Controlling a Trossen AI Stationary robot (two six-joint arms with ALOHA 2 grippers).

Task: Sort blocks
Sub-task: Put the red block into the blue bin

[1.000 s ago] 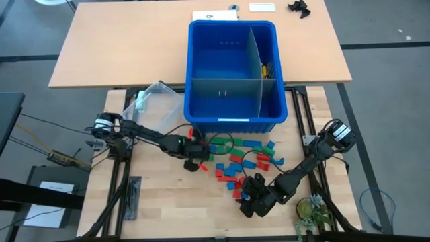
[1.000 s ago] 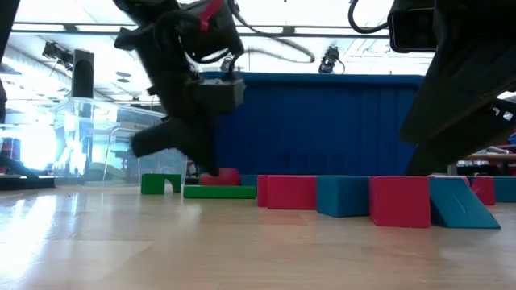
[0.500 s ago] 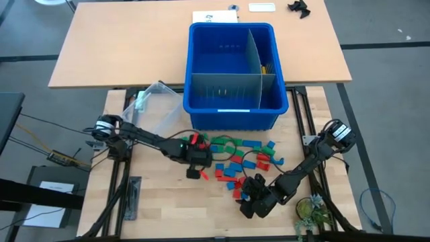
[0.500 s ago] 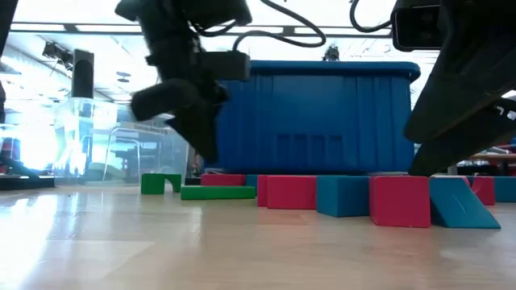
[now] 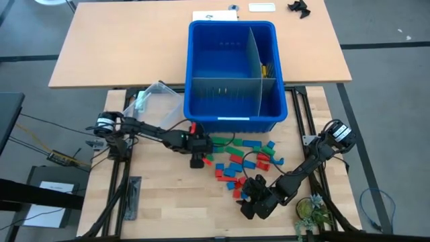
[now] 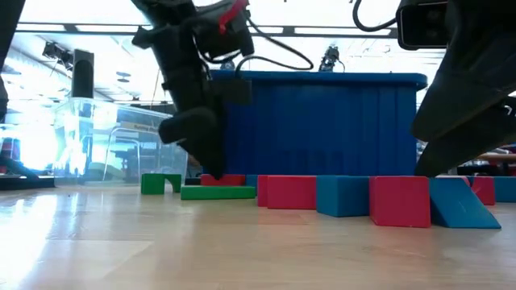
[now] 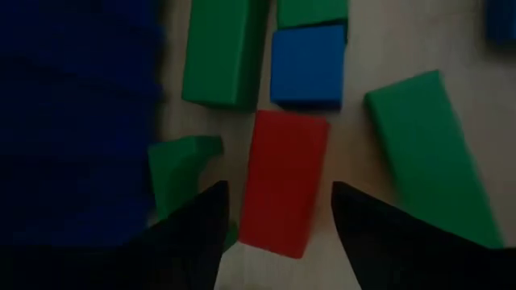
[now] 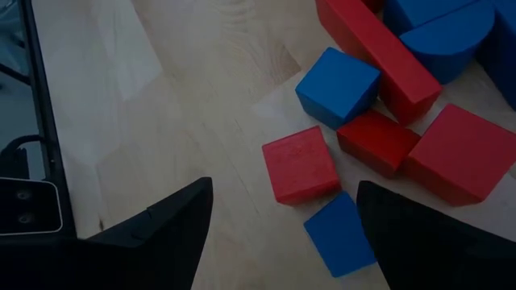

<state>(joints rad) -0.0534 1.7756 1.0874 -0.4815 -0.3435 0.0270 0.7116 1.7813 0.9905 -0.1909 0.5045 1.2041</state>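
- Many blocks point(image 5: 242, 158) are scattered on the table just in front of the blue bin point(image 5: 232, 74), not yet sorted into it.
- Left gripper point(image 5: 197, 160) is lowered by the bin's front wall, fingers parted astride a red block point(image 7: 282, 189), gripping nothing, apparently lined up for a pick.
- Right gripper point(image 5: 250, 205) waits wide open and empty, farther from the bin, above loose red and blue blocks.
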